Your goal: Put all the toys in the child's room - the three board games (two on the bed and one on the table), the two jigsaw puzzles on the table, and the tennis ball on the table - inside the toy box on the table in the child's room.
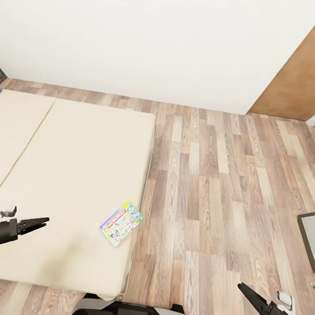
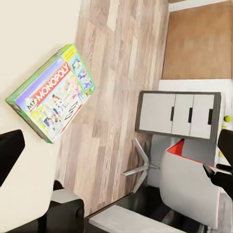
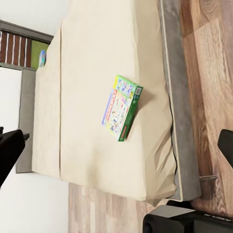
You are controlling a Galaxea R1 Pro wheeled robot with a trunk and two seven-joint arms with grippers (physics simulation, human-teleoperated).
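- The Monopoly box (image 1: 121, 223) is lying flat near the bed (image 1: 75, 165) edge, ungrasped.
- Left claw (image 1: 40, 223) is hovering with jaws apart; right claw (image 1: 246, 289) state: cannot tell.
- Straddle the box's short width, approaching level.

Bed (image 1: 70, 164): matt beige cloth mattress. Floor (image 1: 233, 190): wood-grain planks, satin. Monopoly box (image 1: 121, 223): glossy printed card. My left hand (image 1: 40, 224): matt black.

Wood-plank floor (image 1: 214, 187) meets a white wall (image 1: 147, 29) and brown panel (image 1: 309, 64).
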